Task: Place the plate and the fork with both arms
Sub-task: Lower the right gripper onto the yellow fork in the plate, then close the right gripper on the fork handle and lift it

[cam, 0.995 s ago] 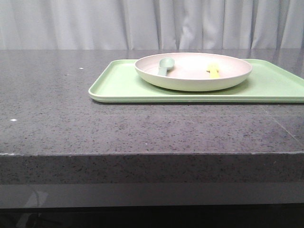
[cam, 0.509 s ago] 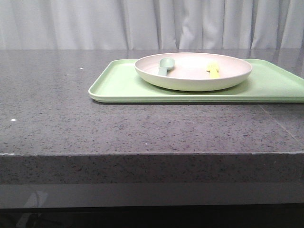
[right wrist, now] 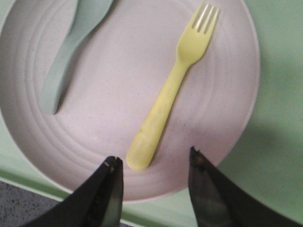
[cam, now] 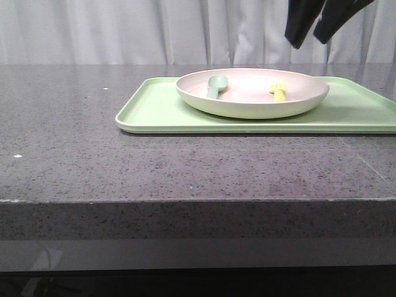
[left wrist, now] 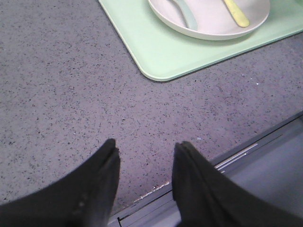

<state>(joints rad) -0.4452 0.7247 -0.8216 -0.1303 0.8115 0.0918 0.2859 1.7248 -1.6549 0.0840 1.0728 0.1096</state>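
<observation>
On the dark speckled stone table [cam: 185, 167] sits a flat rectangular light-green tray [cam: 154, 111], and the large round pale pinkish-cream plate [cam: 247, 102] rests on it. Inside the plate lie a small yellow plastic fork [right wrist: 170, 92] toward the robot's right side and a muted grey-green spoon [right wrist: 68, 52] toward its left, apart from each other.

Above the plate's right part, clear of it, hangs the right gripper [cam: 307, 26], its two black fingers spread apart and holding nothing. From the right wrist camera the fork's rounded handle end lies between the two fingertips [right wrist: 109, 182], with the tines pointing away from the gripper; the fingers touch neither fork nor plate.

Near the table's front edge, the left gripper [left wrist: 144, 165] hovers over bare stone, its jaws parted and empty, well apart from the tray's near corner and from the plate.
</observation>
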